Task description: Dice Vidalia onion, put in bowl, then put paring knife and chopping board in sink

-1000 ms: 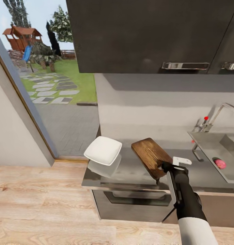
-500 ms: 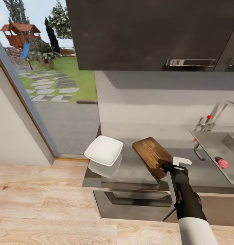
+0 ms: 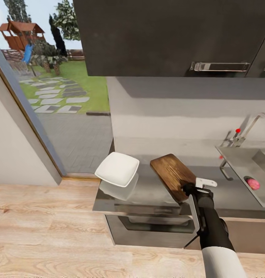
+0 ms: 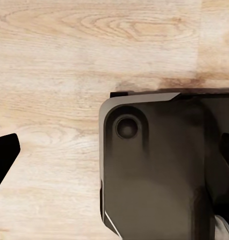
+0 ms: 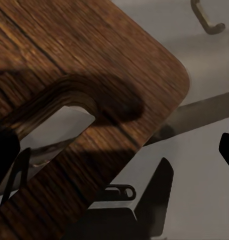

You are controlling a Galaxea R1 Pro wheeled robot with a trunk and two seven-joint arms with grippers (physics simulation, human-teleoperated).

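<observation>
The task looks barely begun: the onion [image 3: 254, 184] lies whole in the sink [image 3: 240, 162] at the right, the white bowl [image 3: 117, 169] stands empty on the desk [image 3: 147, 193], and I see no knife. The chopping board [image 3: 173, 176] lies flat beside the bowl, its long axis running diagonally, slotted end toward the front edge. The right pincer [image 3: 194, 188] sits at that slot, but it stands open.

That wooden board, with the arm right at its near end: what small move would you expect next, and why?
Probably a small lift of the board, though that is a guess. The right tool sits at its slotted end, the end that lies nearest the countertop's front edge, and stands open there; the wrist view shows the slot close up. The onion lies in the sink, so the board may be going nearer to it.
</observation>
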